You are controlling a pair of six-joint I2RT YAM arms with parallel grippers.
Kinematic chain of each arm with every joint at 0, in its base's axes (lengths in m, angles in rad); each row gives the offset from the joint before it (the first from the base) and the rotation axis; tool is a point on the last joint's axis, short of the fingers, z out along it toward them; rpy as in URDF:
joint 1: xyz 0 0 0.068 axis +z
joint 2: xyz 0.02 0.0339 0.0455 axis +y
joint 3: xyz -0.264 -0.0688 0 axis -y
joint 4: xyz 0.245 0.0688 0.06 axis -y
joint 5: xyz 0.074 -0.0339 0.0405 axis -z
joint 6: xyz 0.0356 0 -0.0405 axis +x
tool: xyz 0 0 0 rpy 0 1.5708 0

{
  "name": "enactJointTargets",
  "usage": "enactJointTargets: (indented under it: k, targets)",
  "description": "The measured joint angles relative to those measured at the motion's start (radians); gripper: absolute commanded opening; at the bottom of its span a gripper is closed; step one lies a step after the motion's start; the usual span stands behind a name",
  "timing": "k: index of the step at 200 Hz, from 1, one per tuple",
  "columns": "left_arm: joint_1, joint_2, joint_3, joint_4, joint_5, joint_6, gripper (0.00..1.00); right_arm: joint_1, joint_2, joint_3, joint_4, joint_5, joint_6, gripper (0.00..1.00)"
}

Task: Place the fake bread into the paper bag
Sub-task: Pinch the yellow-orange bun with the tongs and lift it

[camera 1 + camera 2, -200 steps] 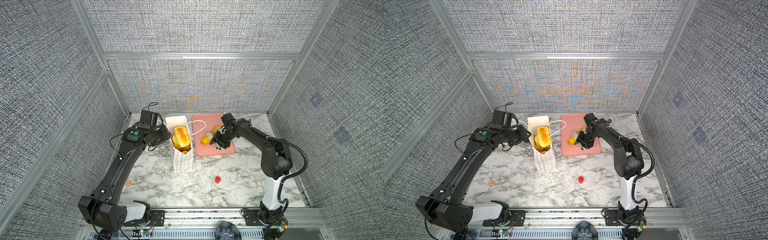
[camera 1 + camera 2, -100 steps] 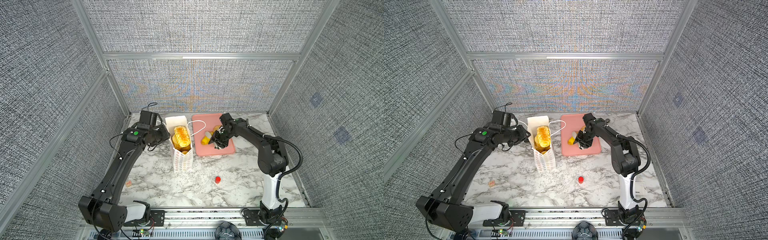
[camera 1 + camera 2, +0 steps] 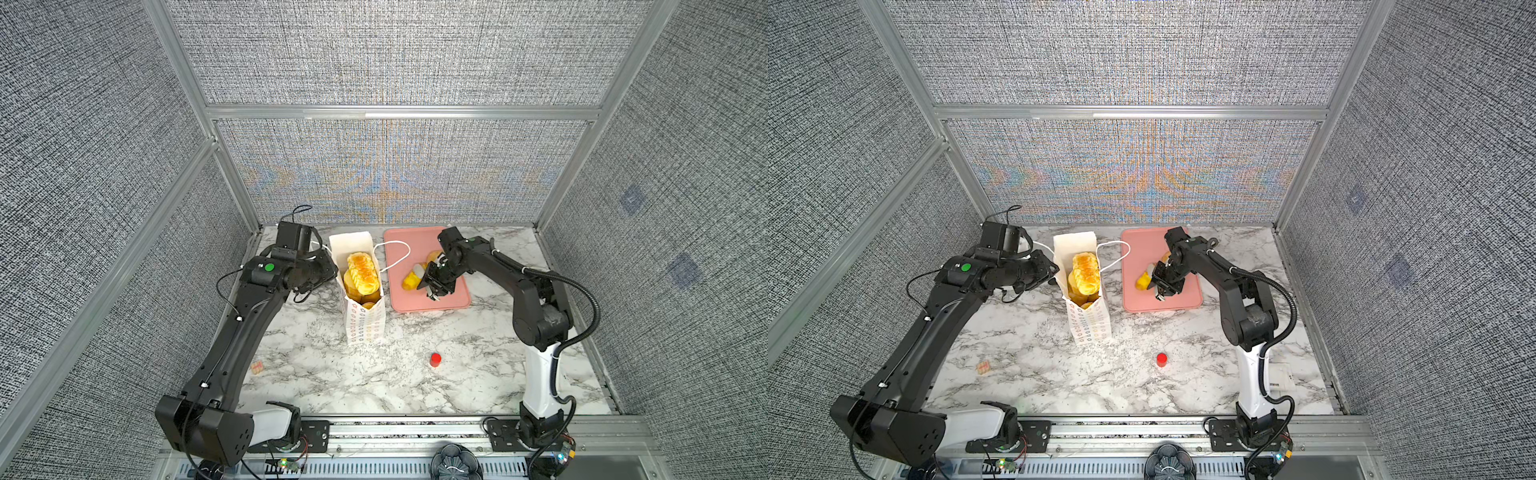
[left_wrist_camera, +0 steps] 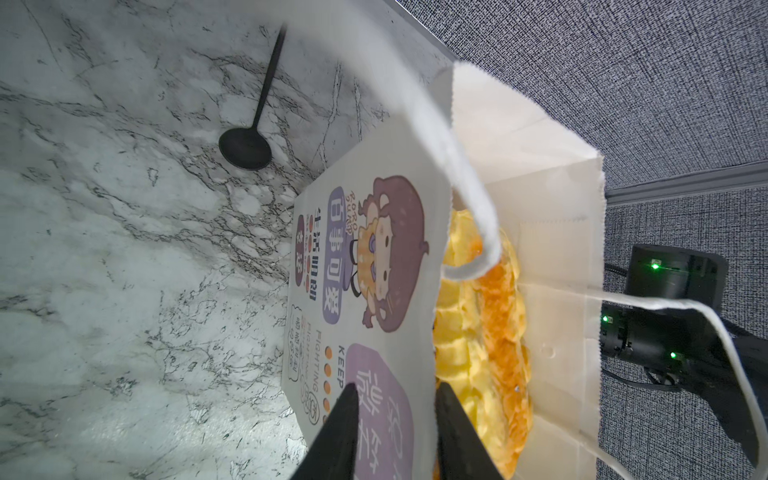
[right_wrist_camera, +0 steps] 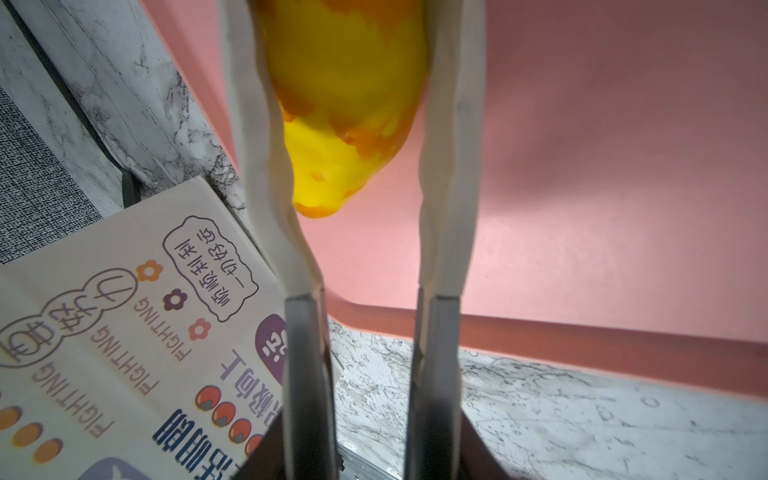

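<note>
The paper bag (image 3: 363, 324) (image 3: 1090, 322) stands upright left of the pink tray (image 3: 407, 301), with fake bread (image 3: 361, 272) (image 4: 490, 332) piled up to its mouth. My left gripper (image 4: 397, 388) straddles the bag's left wall (image 4: 374, 249) at the rim. One black finger is outside on the printed face and one inside by the bread, with a gap between them. My right gripper (image 3: 424, 282) (image 5: 349, 25) is low over the tray. Its white fingers (image 5: 449, 166) press both sides of a yellow-orange fake bread (image 3: 409, 281) (image 5: 345, 104). Another piece (image 3: 432, 255) lies partly behind that arm.
A small red cylinder (image 3: 435, 359) stands on the marble in front of the tray. A small pinkish cube (image 3: 257, 367) lies near the left arm. A black spoon (image 4: 249, 141) lies behind the bag. The bag's cord handle (image 3: 399, 249) droops over the tray. Enclosure walls ring the table.
My right gripper has closed its fingers onto the yellow-orange bread on the tray. The left arm and the bag have not moved.
</note>
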Motion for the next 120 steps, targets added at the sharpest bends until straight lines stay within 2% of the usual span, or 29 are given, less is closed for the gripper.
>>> enactJointTargets:
  k: [120]
  targets:
    - [0.004, -0.003, 0.002, -0.002, 0.001, 0.000, 0.17, -0.013, -0.090, -0.044, 0.002, 0.001, -0.004, 0.29]
